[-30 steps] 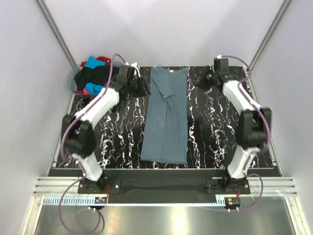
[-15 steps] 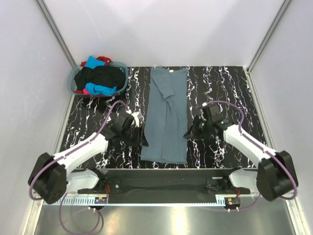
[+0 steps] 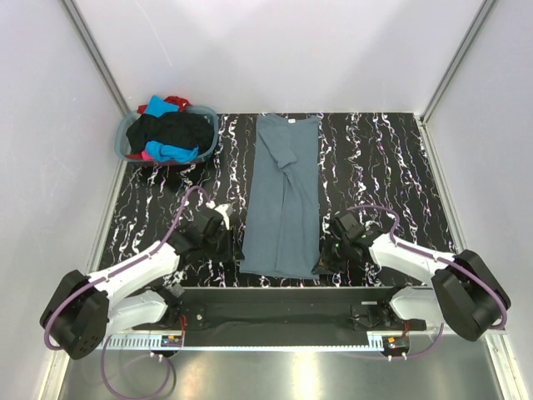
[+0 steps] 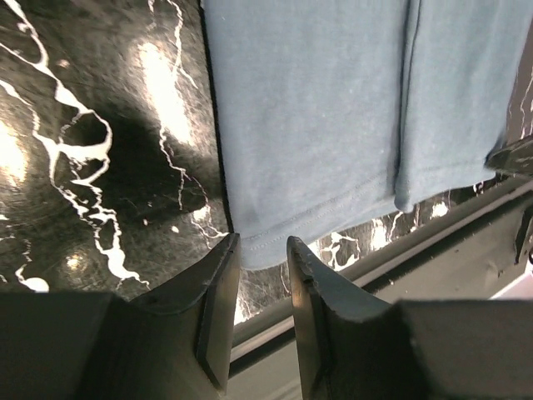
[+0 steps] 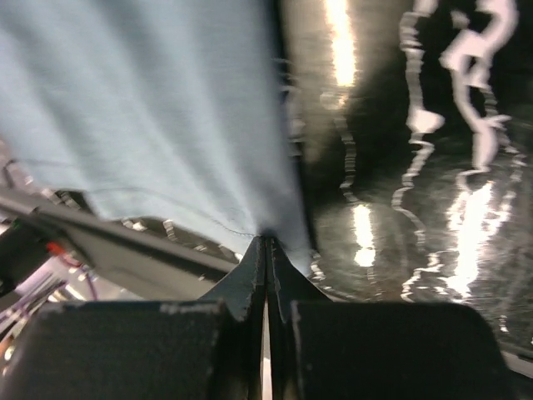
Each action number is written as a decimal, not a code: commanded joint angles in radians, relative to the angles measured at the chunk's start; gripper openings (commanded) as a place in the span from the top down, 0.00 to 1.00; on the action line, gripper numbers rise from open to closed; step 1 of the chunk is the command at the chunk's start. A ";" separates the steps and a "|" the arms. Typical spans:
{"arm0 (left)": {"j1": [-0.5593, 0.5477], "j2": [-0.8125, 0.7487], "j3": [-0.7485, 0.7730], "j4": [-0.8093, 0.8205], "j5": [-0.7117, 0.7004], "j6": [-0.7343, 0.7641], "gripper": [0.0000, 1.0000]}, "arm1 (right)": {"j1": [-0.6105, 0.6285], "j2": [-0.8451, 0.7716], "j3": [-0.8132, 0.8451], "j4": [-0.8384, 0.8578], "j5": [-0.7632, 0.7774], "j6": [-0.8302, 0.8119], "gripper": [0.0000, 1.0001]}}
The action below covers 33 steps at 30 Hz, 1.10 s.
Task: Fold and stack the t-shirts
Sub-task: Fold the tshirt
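Right gripper (image 5: pixel 266 243) clamped on slate blue-grey fabric t-shirt (image 3: pixel 283 200), left gripper (image 4: pixel 261 247) open; barely started tbh, far-left black, turquoise, red tees (image 3: pixel 171 132) untouched.

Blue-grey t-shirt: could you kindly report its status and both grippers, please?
Right gripper shut on near right hem corner of blue-grey t-shirt. Left gripper open, jaws straddling near left corner. Laundry basket far left, out of the way.

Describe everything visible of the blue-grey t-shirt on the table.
Slate blue-grey t-shirt, folded lengthwise into a strip, lying flat on the black marbled table. White neck label at the far end, stitched hem at the near edge. The right end effector pinches its near right corner; the open left end effector straddles the near left corner.
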 commanded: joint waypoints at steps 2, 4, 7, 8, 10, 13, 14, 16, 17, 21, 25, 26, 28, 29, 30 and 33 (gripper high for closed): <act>-0.003 0.018 0.006 0.061 -0.055 -0.001 0.65 | 0.020 0.035 -0.005 0.035 0.097 0.052 1.00; -0.004 0.029 0.011 0.060 -0.061 0.006 0.65 | 0.023 0.058 -0.004 0.038 0.120 0.055 1.00; -0.004 0.030 0.017 0.046 -0.093 0.009 0.64 | 0.026 0.049 -0.008 0.027 0.127 0.063 1.00; -0.004 0.027 0.021 0.025 -0.110 0.010 0.63 | 0.026 0.037 -0.007 0.018 0.130 0.064 1.00; -0.004 0.029 0.032 0.005 -0.116 0.018 0.62 | 0.028 -0.015 0.015 -0.038 0.149 0.067 1.00; -0.006 0.026 0.046 -0.014 -0.109 0.026 0.57 | 0.028 -0.073 0.082 -0.121 0.173 0.049 0.96; -0.004 0.023 0.046 -0.015 -0.103 0.026 0.55 | 0.028 -0.083 0.103 -0.147 0.183 0.037 0.94; -0.004 0.024 0.046 -0.015 -0.095 0.024 0.53 | 0.028 -0.083 0.150 -0.207 0.199 0.031 0.85; -0.006 0.027 0.046 -0.015 -0.084 0.027 0.52 | 0.028 -0.080 0.151 -0.220 0.200 0.035 0.82; -0.012 0.072 0.041 -0.014 -0.069 0.036 0.51 | 0.026 -0.072 0.108 -0.234 0.183 0.060 0.71; -0.024 0.076 0.028 -0.005 -0.080 0.024 0.50 | 0.028 -0.099 0.087 -0.227 0.216 0.064 0.63; -0.024 0.079 0.026 0.004 -0.077 0.022 0.50 | 0.028 -0.098 0.087 -0.221 0.215 0.055 0.60; -0.024 0.090 0.012 0.020 -0.057 0.018 0.49 | 0.028 -0.090 0.076 -0.185 0.187 0.049 0.59; -0.024 0.093 0.005 0.046 -0.025 0.015 0.49 | 0.028 -0.087 0.070 -0.169 0.178 0.046 0.59; -0.026 0.095 -0.004 0.060 -0.014 0.004 0.49 | 0.028 -0.084 0.059 -0.154 0.166 0.046 0.58; -0.027 0.110 -0.024 0.080 -0.014 -0.010 0.50 | 0.028 -0.075 0.030 -0.142 0.166 0.047 0.58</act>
